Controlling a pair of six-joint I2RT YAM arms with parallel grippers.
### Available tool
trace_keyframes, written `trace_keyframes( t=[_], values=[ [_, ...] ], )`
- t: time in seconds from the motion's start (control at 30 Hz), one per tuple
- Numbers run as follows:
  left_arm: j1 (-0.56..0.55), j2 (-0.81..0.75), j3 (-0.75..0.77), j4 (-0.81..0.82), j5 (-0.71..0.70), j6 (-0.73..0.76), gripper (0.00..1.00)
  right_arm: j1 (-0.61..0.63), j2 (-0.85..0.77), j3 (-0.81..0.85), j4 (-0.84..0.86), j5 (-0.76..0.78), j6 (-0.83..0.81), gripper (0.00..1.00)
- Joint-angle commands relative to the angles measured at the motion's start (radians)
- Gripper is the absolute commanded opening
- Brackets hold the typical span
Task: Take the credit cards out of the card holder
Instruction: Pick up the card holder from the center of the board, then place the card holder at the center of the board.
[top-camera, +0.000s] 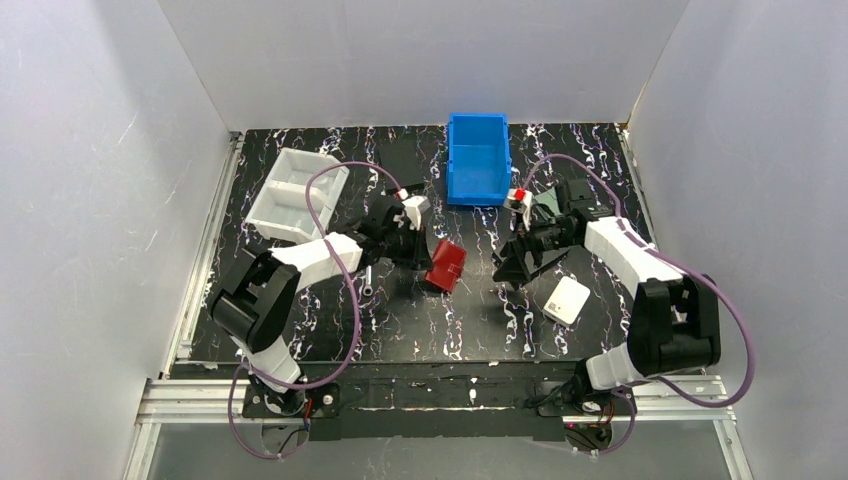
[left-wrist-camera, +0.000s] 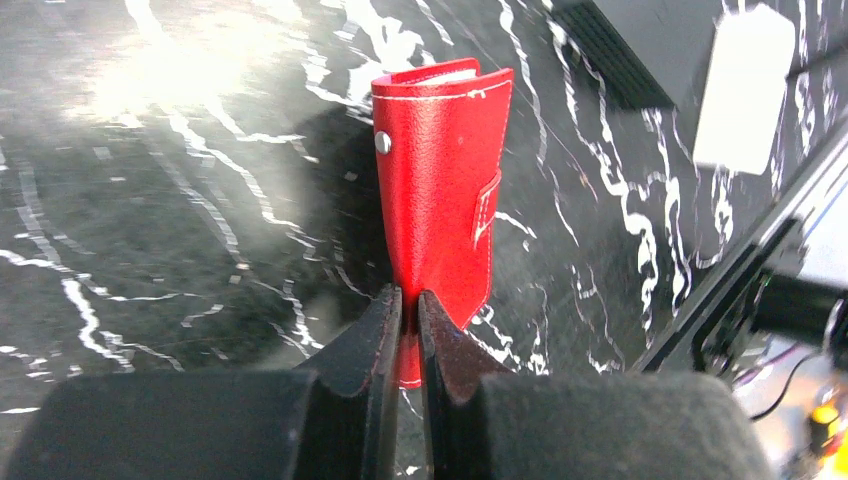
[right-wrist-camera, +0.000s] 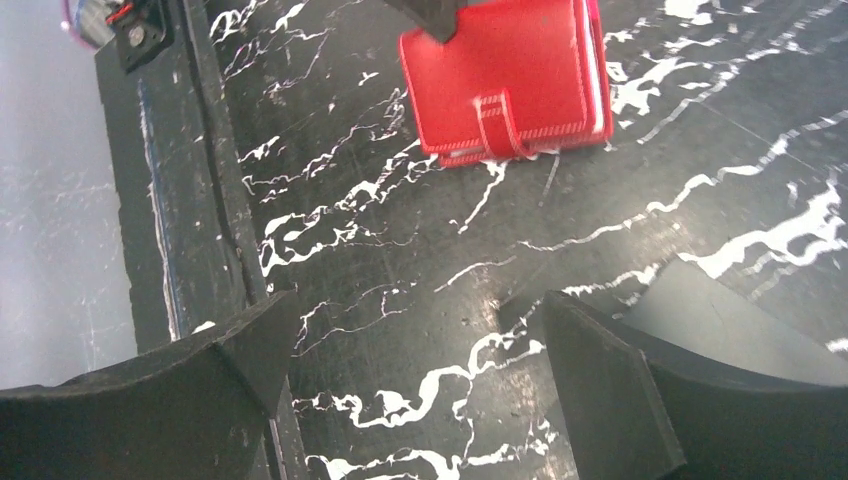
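Currently I see the card holder (top-camera: 445, 265) (left-wrist-camera: 440, 180) (right-wrist-camera: 510, 75) folded shut near the middle of the black marbled table (top-camera: 330, 330), its snap tab lying across the outer face. I cannot tell whether it rests on the table or is lifted slightly. My left gripper (top-camera: 420, 252) (left-wrist-camera: 410, 300) has its jaws pressed onto the holder's near edge, pinching it. The left arm reaches forward from its base and bends inward toward the centre. My right gripper (top-camera: 512, 265) (right-wrist-camera: 410, 340) sits just right of the holder, apart from it, jaws spread wide over bare table. The right arm is folded back inward, wrist aimed at the holder. A white flat rectangle (top-camera: 567, 299) (left-wrist-camera: 745, 85) lies near the right forearm. Farther back stand a blue bin (top-camera: 478, 160) and a white tray (top-camera: 297, 193).
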Motion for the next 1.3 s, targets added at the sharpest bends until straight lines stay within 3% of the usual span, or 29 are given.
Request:
trace_keyframes(
  t=[0.0,0.2,0.43,0.67,0.83,1.07,1.1,1.2,1.27],
  values=[
    [-0.059,-0.108,-0.037,0.021,0.027,0.188,0.0,0.065,0.068,0.102,-0.099,-0.009,-0.144,1.0],
    [-0.116,-0.205,-0.132,0.14,0.05,0.319,0.0,0.094,0.178,0.182,-0.1,-0.091,-0.188,1.0],
    [-0.139,-0.262,-0.205,0.232,0.11,0.342,0.0,0.216,0.234,0.157,-0.017,-0.038,-0.116,1.0],
    [-0.163,-0.296,-0.25,0.307,0.148,0.323,0.0,0.232,0.254,0.142,-0.017,-0.072,-0.114,0.98],
    [-0.166,-0.301,-0.269,0.338,0.146,0.305,0.0,0.254,0.294,0.167,-0.116,-0.108,-0.19,0.75],
    [-0.164,-0.325,-0.285,0.349,0.078,0.248,0.0,0.254,0.306,0.231,-0.304,-0.161,-0.373,0.13],
    [-0.164,-0.332,-0.288,0.347,0.046,0.224,0.03,0.254,0.297,0.241,-0.325,-0.162,-0.395,0.06],
    [-0.14,-0.387,-0.304,0.323,-0.048,0.096,0.4,0.255,0.247,0.258,-0.257,-0.09,-0.339,0.01],
    [-0.092,-0.446,-0.318,0.278,-0.064,-0.014,0.62,0.263,0.189,0.258,-0.128,0.063,-0.21,0.01]
  ],
)
